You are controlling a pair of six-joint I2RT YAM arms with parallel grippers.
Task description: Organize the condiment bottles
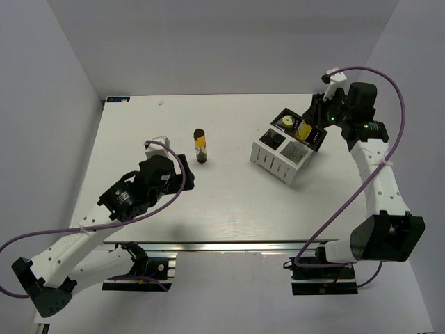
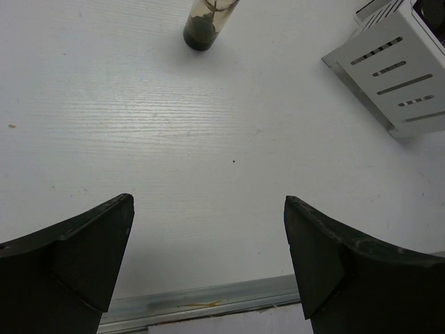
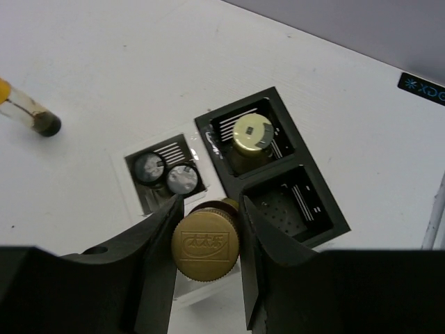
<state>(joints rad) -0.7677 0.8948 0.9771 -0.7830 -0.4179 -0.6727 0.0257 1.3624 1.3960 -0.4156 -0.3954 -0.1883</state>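
The right gripper (image 3: pixel 208 221) has its fingers (image 3: pixel 149 268) pressed against both sides of a gold-capped bottle (image 3: pixel 206 245), above the rack (image 3: pixel 316 229); one dark compartment holds a cream-lidded jar (image 3: pixel 252 133); the dark one beside it is empty; a white compartment holds two round grey tops (image 3: pixel 167 174); a slim bottle (image 3: pixel 29 112) with a dark end is well apart on the bench (image 3: pixel 125 62); a black label (image 3: pixel 424 88) sits by the bench's edge.

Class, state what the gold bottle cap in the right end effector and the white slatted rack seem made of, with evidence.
Gold bottle cap: probably metal, satin gold, stamped logo and knurled edge. White slatted rack: matte white sheet metal or plastic; thin walls, cut slots.
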